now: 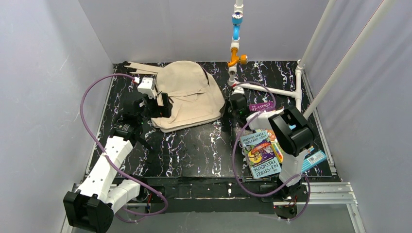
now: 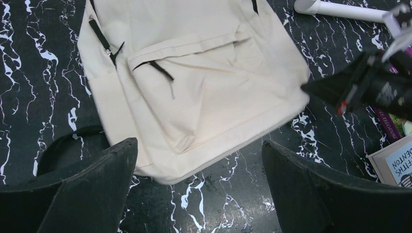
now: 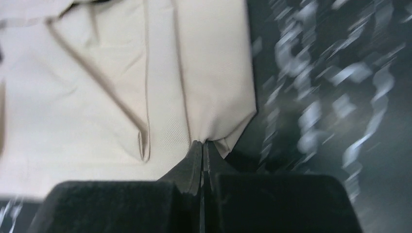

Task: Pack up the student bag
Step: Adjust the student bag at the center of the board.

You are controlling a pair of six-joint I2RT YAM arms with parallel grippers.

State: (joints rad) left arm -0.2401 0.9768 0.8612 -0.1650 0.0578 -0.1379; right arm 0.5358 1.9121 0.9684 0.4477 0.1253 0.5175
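beige cloth at a bottom corner of the bag [image 3: 97, 87] is pinched between the closed fingers of the right claw [image 3: 204, 145]. only a thin fold is caught, so lift slowly and watch for slip. the right arm reaches in low from beside the books [image 1: 262, 153]. the left claw [image 2: 198, 145] hangs wide open, holding nothing, over the bag's bottom edge. the bag lies flat, far centre of the table [image 1: 194, 145].

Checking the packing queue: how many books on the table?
3: purple book at mid-right, teal book nearer the front edge, blue book right of that. The right arm may hide more.
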